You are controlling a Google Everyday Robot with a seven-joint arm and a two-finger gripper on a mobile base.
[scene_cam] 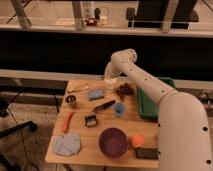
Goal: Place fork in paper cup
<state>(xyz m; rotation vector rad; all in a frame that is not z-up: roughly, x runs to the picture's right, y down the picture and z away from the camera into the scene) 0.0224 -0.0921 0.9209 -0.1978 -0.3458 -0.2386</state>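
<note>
One claw (109, 75), closed, at white paper cup (110, 83) near far edge of table (92, 135)

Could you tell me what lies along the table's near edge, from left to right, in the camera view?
A grey-blue cloth → purple bowl → orange ball → dark flat block. The gripper is at the table's far edge, by the white paper cup.
</note>
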